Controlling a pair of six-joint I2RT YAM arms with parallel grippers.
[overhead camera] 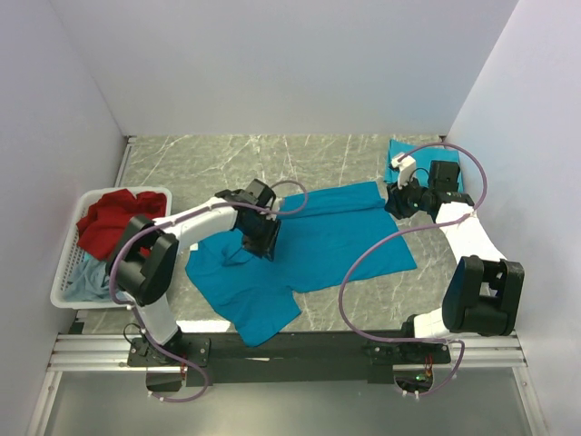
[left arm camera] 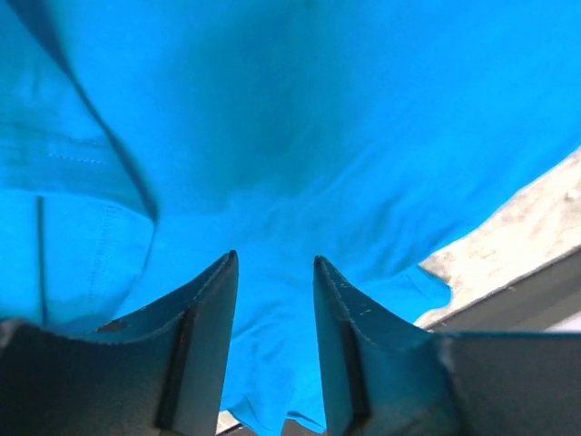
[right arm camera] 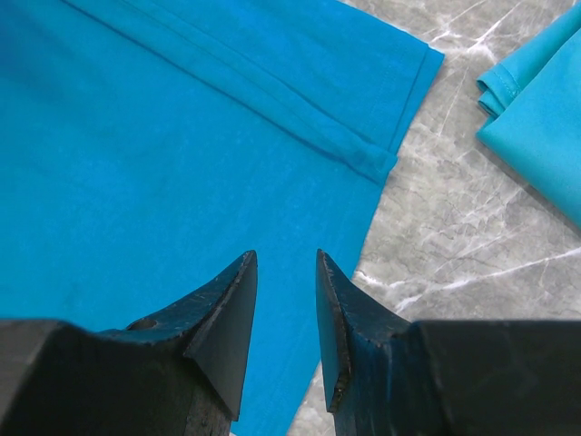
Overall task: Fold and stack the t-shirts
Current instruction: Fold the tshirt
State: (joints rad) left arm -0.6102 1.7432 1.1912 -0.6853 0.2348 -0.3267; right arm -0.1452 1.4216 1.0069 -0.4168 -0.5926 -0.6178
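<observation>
Teal t-shirt (overhead camera: pixel 318 245) lies spread on the marble tabletop (overhead camera: pixel 200 163), rumpled at the near-left corner. Left hand (left arm camera: pixel 275 259) low over its left part, fingers apart, nothing pinched. Right hand (right arm camera: pixel 286 254) over its right edge, fingers apart, empty. Folded teal shirt (overhead camera: pixel 399 150) far right. Red shirt (overhead camera: pixel 113 218) in white basket (overhead camera: pixel 64 263).

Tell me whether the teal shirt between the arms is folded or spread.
Spread: the teal t-shirt lies wide and flat on the table, a sleeve sticking out; only its far edge looks turned over.
</observation>
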